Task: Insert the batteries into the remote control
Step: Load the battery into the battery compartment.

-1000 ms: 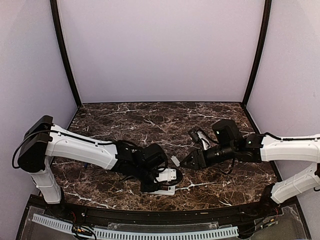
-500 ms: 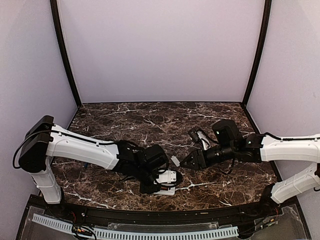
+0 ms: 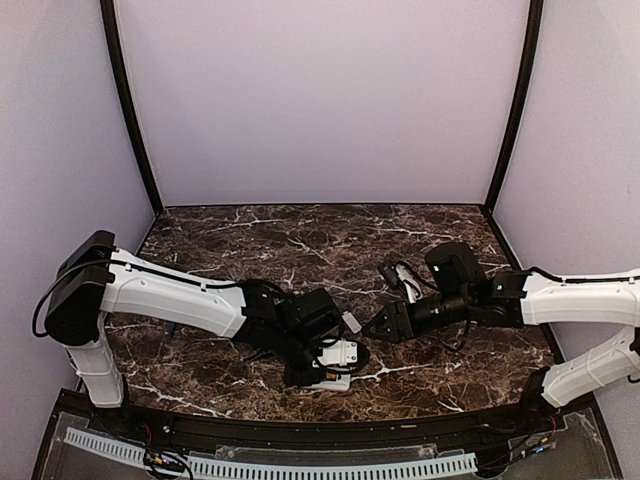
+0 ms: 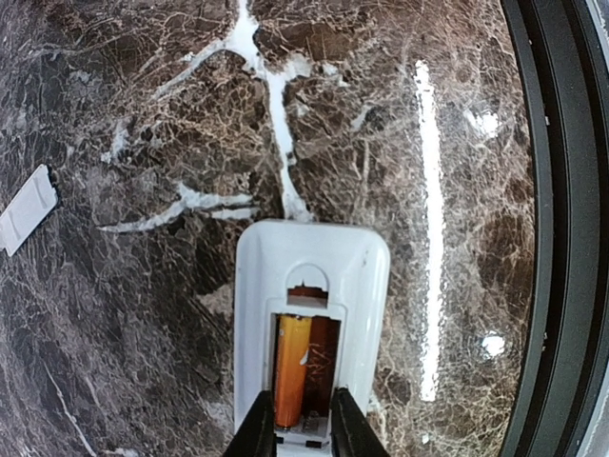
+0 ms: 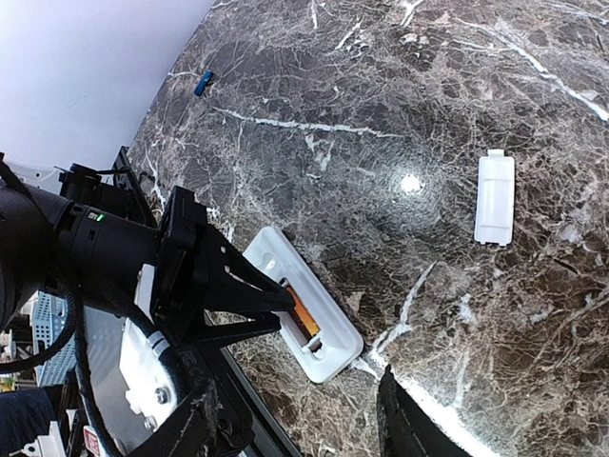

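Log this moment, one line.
remote: back up; orange battery: in recess; blue battery: on table; left fingers: open over recess; right fingers: open, empty

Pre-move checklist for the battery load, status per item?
1. Orange battery seated in remote control recess: ok.
2. Second slot filled: not ok, looks empty.
3. Blue battery located: ok, lying far from the remote control.
4. Left hand clear of orange battery: ok, fingers apart wider than it.
5. Right hand free: ok, open, empty.
6. Cover out of the way: ok, lying apart.
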You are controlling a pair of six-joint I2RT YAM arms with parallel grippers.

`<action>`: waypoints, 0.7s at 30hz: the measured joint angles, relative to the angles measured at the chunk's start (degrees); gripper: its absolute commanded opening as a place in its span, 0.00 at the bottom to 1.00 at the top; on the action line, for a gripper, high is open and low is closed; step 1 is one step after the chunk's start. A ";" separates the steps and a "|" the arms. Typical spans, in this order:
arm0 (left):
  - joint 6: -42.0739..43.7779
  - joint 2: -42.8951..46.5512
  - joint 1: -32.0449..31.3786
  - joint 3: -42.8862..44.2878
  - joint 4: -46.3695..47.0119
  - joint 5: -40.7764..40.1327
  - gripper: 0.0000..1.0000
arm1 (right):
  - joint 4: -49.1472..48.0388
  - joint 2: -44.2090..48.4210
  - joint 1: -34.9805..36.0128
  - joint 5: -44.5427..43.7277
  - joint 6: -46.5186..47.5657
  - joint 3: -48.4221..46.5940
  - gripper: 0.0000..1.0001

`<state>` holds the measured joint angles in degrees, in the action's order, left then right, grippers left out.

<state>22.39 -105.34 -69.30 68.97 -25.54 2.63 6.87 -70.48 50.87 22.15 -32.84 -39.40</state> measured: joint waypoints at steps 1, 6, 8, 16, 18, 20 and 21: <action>-0.02 0.00 0.00 0.07 -0.11 -0.09 0.22 | 0.02 0.00 0.00 0.00 0.00 0.00 0.54; -0.20 0.07 0.00 0.26 -0.96 -0.85 0.39 | 0.04 0.35 0.00 -0.13 0.92 0.07 0.54; -0.61 0.44 0.02 0.26 -0.96 -1.27 0.46 | 0.42 0.35 0.00 -0.37 2.14 -0.02 0.56; -8.59 14.19 6.05 -1.18 1.68 0.83 0.76 | 4.33 -5.79 -0.04 -0.90 12.72 -7.26 0.65; -12.79 20.39 8.92 -3.19 3.72 0.52 0.83 | 5.60 -9.88 0.22 -0.55 16.33 -10.86 0.69; -19.98 27.96 12.98 -6.45 6.08 -1.81 0.88 | 6.97 -14.29 1.07 -0.85 20.06 -14.38 0.70; -22.56 30.73 14.29 -7.67 6.47 -3.04 0.89 | 7.72 -16.39 1.99 -1.27 22.10 -15.96 0.70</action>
<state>-0.16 -74.61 -55.00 61.30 -19.07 -0.40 14.59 -86.87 52.86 20.88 -10.74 -55.35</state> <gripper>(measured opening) 0.840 0.695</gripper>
